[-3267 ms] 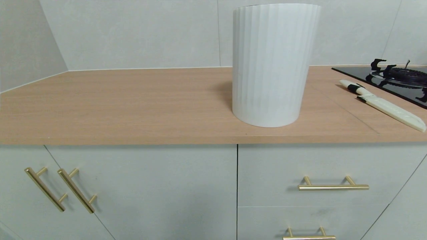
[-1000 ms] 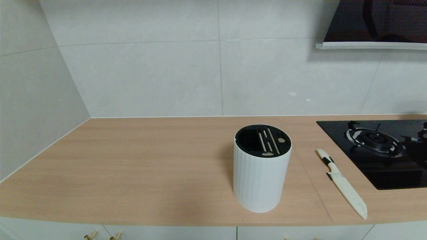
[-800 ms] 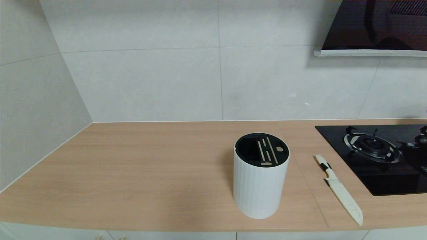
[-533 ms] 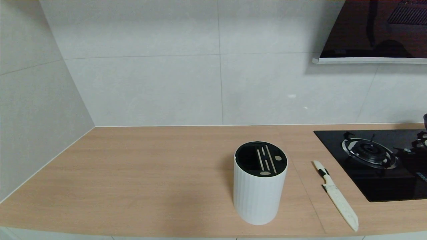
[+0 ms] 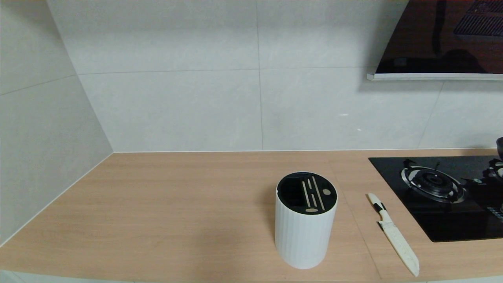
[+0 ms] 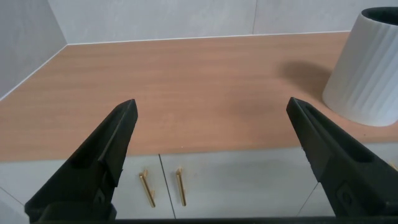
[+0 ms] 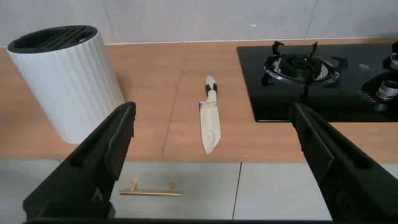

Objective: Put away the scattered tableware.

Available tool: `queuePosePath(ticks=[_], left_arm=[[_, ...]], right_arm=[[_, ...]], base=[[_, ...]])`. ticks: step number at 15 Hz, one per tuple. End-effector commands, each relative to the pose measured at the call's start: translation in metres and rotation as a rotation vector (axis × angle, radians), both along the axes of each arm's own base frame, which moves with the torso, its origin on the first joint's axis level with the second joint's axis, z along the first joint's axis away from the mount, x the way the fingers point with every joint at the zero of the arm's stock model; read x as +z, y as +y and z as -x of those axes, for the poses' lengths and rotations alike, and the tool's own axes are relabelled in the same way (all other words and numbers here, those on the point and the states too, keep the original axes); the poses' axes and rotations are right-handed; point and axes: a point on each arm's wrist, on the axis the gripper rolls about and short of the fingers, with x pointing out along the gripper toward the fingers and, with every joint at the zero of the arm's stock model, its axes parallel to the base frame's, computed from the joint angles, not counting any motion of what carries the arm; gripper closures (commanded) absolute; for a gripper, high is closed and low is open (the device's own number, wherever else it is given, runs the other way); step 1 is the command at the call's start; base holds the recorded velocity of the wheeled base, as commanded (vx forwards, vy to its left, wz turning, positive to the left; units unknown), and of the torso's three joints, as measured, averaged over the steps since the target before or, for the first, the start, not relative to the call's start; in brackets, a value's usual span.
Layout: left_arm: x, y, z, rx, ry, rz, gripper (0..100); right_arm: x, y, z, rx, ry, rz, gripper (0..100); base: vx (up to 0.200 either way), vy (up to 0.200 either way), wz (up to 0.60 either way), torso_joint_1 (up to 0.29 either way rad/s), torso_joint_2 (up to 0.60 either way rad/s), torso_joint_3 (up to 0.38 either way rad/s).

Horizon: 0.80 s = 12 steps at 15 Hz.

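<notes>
Simply counted: one knife, one white ribbed knife block, two tools. The block stands upright on the wooden counter near its front edge, and its black top is cut with slots. The knife lies flat at the block's 3 o'clock, apart from it, with bare counter between them. Its black-banded handle points to 12 o'clock toward the tiled wall, and its blade tip points to about 5 o'clock, close to the counter's front edge. A black gas hob sits at the knife's 2 o'clock, under a dark range hood.

The left tool hangs just off the counter's front edge, spread wide and empty, with the block off to one side. The left wrist view also takes in two gold cabinet handles below the counter. The right tool is likewise spread wide and empty, facing the knife and the block. The right wrist view adds one gold drawer handle.
</notes>
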Motion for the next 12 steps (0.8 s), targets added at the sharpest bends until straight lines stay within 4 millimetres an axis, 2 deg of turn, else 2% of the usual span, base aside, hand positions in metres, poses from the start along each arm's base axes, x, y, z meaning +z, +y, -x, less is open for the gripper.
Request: queuePosePath(ticks=[1,12], left_arm=[[0.0001,0.0000,0.0000,0.000,0.000,0.000,0],[-0.0001,0.0000,0.0000,-0.001,0.001,0.000,0]], right_arm=[[0.0000,0.0000,-0.0001,0.001,0.002,0.000,0],[0.0046,-0.0009,0.0006,-0.040,-0.027,0.087,0]], base=[[0.000,0.000,0.00,0.000,0.00,0.000],[0.000,0.000,0.00,0.000,0.00,0.000]])
